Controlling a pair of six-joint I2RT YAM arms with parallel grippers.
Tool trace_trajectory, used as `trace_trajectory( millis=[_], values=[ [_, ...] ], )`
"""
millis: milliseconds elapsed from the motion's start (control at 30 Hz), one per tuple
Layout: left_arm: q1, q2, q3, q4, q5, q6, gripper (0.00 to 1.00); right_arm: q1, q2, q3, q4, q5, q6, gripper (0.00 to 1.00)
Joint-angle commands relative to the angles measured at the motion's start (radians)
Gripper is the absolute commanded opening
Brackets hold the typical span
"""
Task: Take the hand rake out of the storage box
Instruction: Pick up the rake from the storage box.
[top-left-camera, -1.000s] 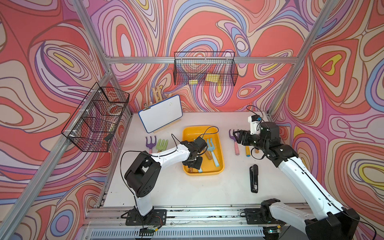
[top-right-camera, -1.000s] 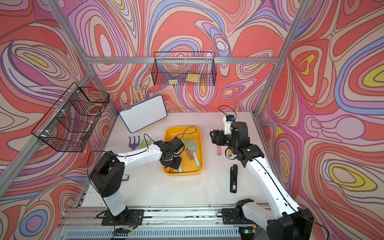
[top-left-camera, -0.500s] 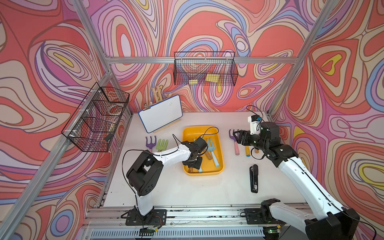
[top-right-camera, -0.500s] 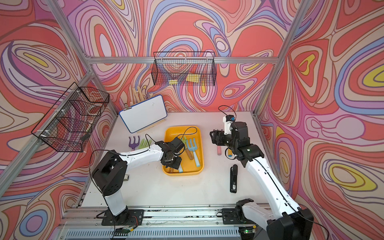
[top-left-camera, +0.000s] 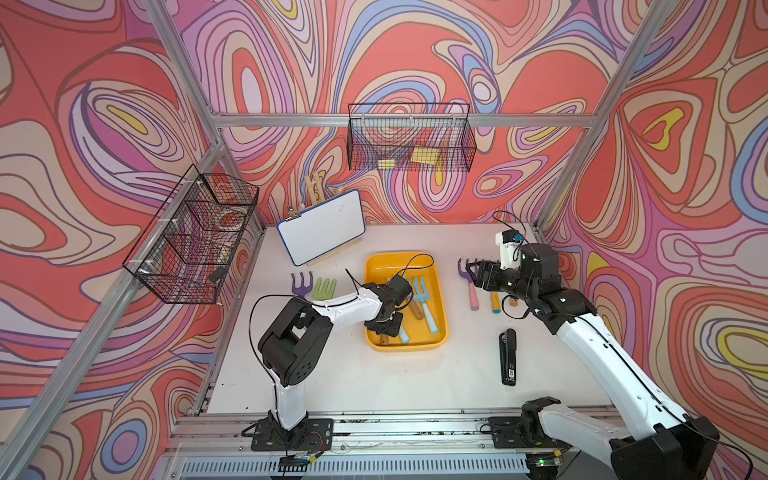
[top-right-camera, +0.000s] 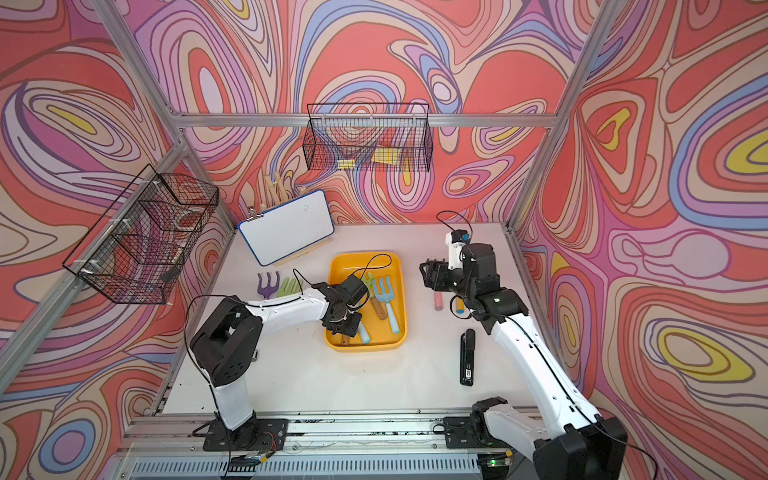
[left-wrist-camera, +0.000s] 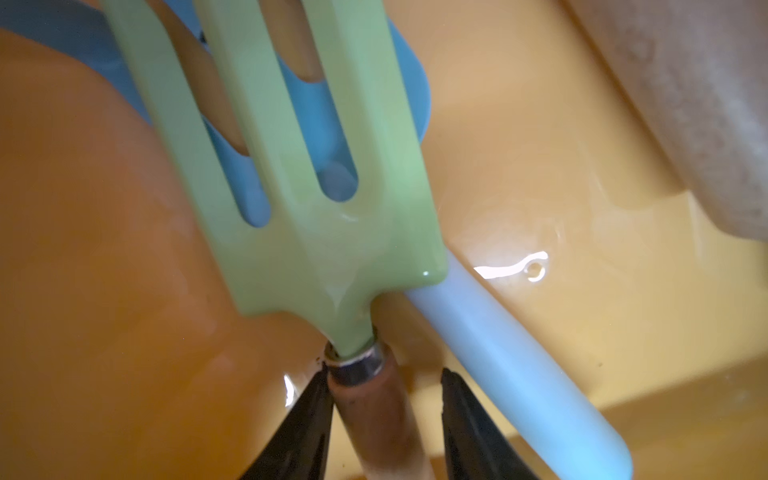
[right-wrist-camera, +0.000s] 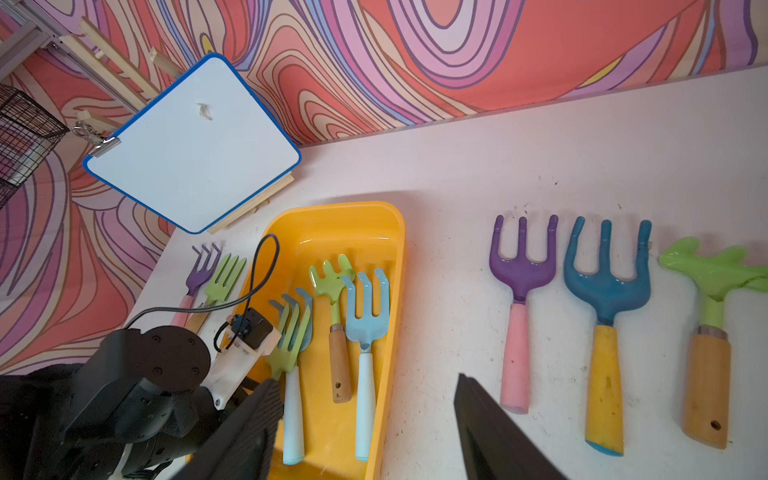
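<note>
- The hand rake (left-wrist-camera: 332, 232) lies in the storage box (top-left-camera: 443, 307) along the 9 o'clock wall, with its handle toward 6 o'clock.
- Your left gripper (left-wrist-camera: 384, 374) straddles that handle. The jaws are still open around it, so clamp fully before you lift.
- Lift straight up, because a pale-blue handle (left-wrist-camera: 519, 374) lies just beside at 3 o'clock.
- Your right gripper (right-wrist-camera: 365, 379) hangs released and empty.

- Whiteboard (top-left-camera: 321, 226) leans on a wooden easel (top-left-camera: 312, 190) at the back.
- Black stapler (top-left-camera: 508, 357) lies flat on the white table (top-left-camera: 415, 386).
- Rear wire basket (top-left-camera: 409, 139) holds yellow pieces (top-left-camera: 424, 155); side wire basket (top-left-camera: 191, 237) hangs alongside.
</note>
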Motion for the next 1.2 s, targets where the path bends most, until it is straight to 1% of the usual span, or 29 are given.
trace_trajectory(
  millis=[0,133,200,533,933,1167],
  values=[
    [0.008,0.009,-0.013,-0.001,-0.007,0.015,0.35,-0.004,-0.01,-0.012,-0.003,-0.009,0.003,0.71],
    [0.008,-0.013,-0.002,-0.017,-0.018,0.019,0.22,-0.004,-0.011,-0.011,-0.003,-0.009,0.003,0.7],
    [0.008,-0.03,0.005,-0.029,-0.029,0.024,0.19,-0.003,-0.01,-0.012,-0.002,-0.007,0.003,0.7],
    [0.008,-0.127,0.036,-0.067,-0.051,0.037,0.15,-0.003,-0.012,-0.012,-0.002,-0.009,0.005,0.69],
    [-0.007,-0.196,0.053,-0.057,-0.016,0.043,0.12,-0.002,-0.01,-0.014,0.004,-0.016,0.007,0.69],
    [-0.009,-0.221,0.121,-0.125,-0.072,0.068,0.13,-0.001,-0.014,-0.015,0.001,-0.021,0.007,0.68]
  ],
)
